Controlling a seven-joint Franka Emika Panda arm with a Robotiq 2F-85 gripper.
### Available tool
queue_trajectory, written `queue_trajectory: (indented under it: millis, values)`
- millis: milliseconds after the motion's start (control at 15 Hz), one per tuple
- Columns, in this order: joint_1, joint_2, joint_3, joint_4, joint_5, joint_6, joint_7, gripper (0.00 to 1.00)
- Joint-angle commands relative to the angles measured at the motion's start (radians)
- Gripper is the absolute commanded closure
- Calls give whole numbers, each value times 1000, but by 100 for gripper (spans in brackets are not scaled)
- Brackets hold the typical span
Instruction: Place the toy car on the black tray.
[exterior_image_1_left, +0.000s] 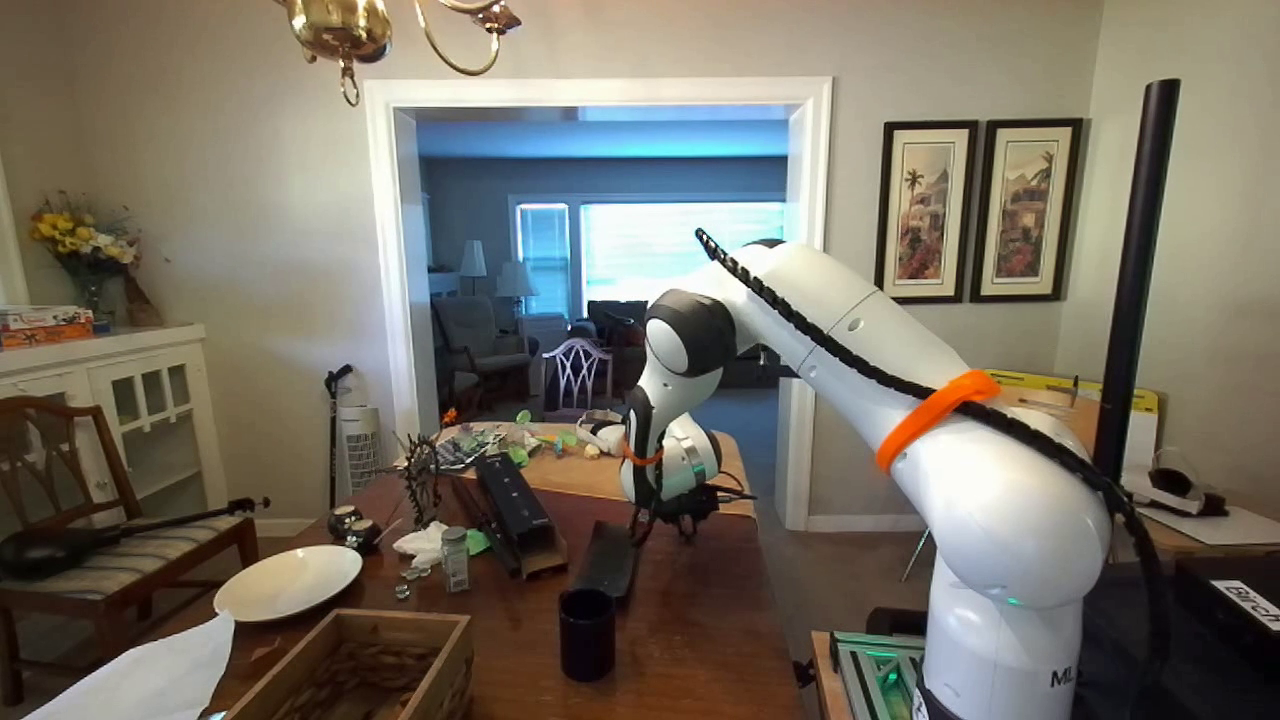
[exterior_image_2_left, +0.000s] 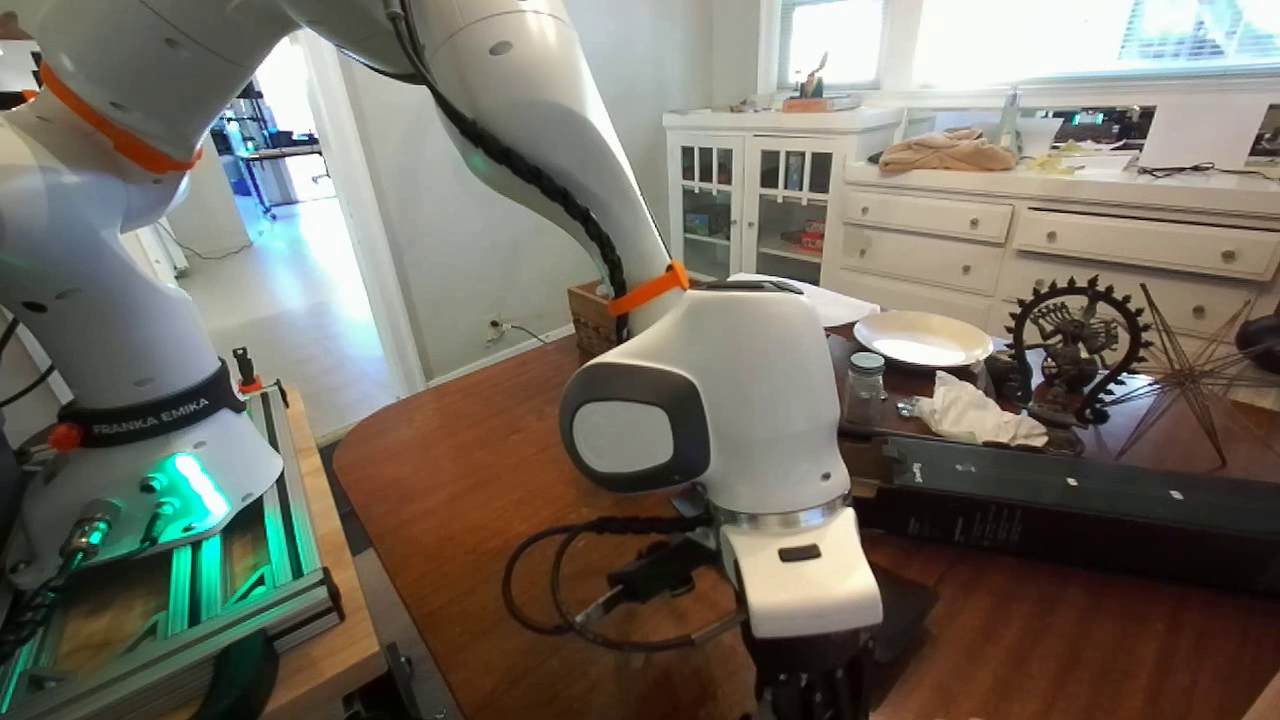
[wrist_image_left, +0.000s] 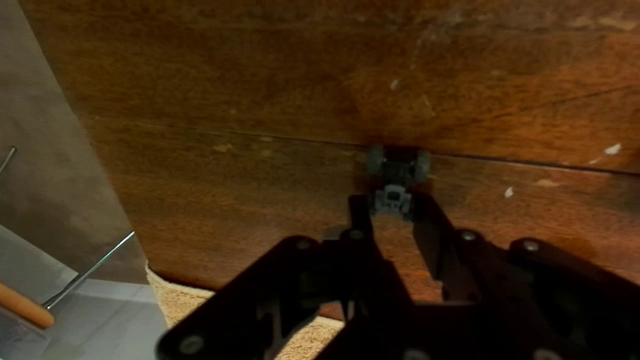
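Note:
A small dark grey toy car (wrist_image_left: 398, 167) with pale wheels shows in the wrist view at the fingertips. My gripper (wrist_image_left: 390, 202) has its two fingers on either side of the car's near end, and they appear to touch it. The car is low at the wooden table; I cannot tell if it touches the surface. The black tray (exterior_image_1_left: 606, 562) lies on the table beside the gripper (exterior_image_1_left: 682, 528) in an exterior view. Part of the tray (exterior_image_2_left: 903, 622) shows behind the gripper (exterior_image_2_left: 812, 695) in an exterior view. The car is hidden in both exterior views.
A black mug (exterior_image_1_left: 587, 637) stands at the tray's near end. A long black box (exterior_image_1_left: 514, 508) lies beside the tray. A wooden crate (exterior_image_1_left: 455, 655), a white plate (exterior_image_1_left: 290, 583) and a glass jar (exterior_image_1_left: 455, 560) are farther off. The table edge (wrist_image_left: 85, 130) is near the gripper.

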Motion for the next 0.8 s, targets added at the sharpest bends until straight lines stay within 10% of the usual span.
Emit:
queue_trajectory:
  millis: [0, 733]
  values:
    - [11, 3, 2, -7, 21, 15, 11, 93]
    - [75, 3, -26, -36, 10, 21, 18, 93]
